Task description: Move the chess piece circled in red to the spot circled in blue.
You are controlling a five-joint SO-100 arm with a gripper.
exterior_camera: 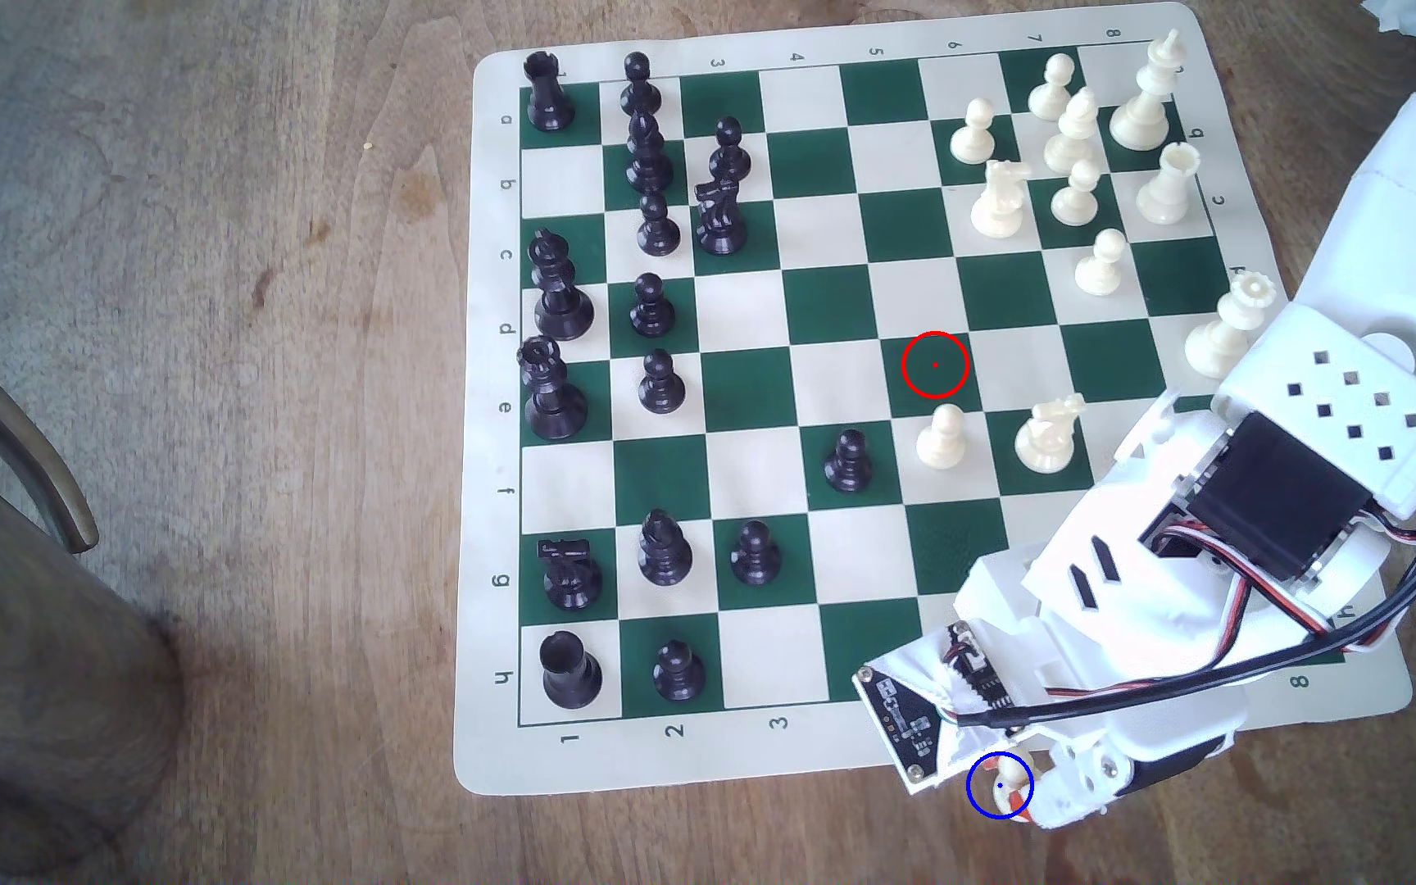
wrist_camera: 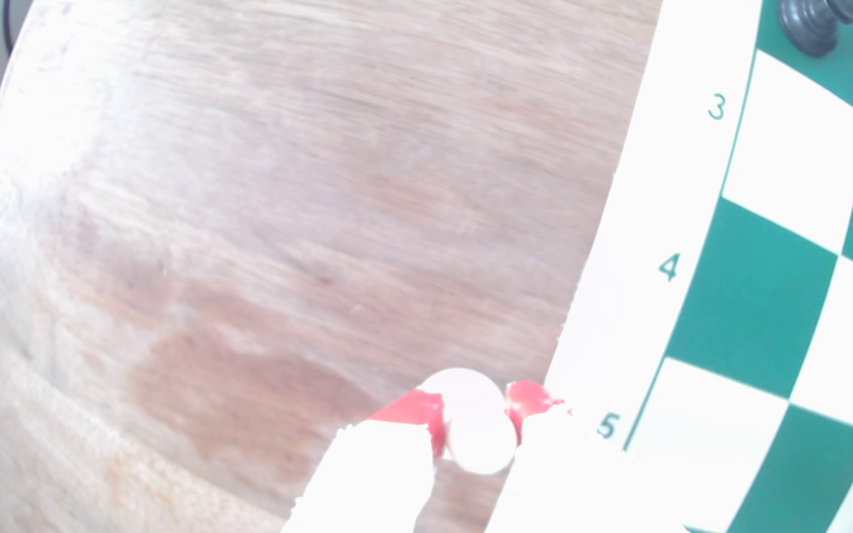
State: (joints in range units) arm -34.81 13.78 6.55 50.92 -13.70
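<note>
The chess piece, a cream pawn [exterior_camera: 1007, 776], sits inside the blue-circled spot [exterior_camera: 980, 791] on brown wood, just off the board's near edge by the file mark 5. My gripper [exterior_camera: 1020, 796] is shut on the chess piece. In the wrist view the pawn's ball head [wrist_camera: 478, 435] is pinched between the red-tipped fingers [wrist_camera: 417, 410] of the gripper [wrist_camera: 475, 425]. Whether its base touches the wood I cannot tell. The red circle [exterior_camera: 934, 364] rings an empty green square.
The board mat [exterior_camera: 509, 749] carries black pieces on the exterior view's left and cream ones at its upper right. A cream pawn [exterior_camera: 941, 436] and knight [exterior_camera: 1047, 434] stand near my arm [exterior_camera: 1113, 553]. A dark cylinder [exterior_camera: 15, 647] stands far left.
</note>
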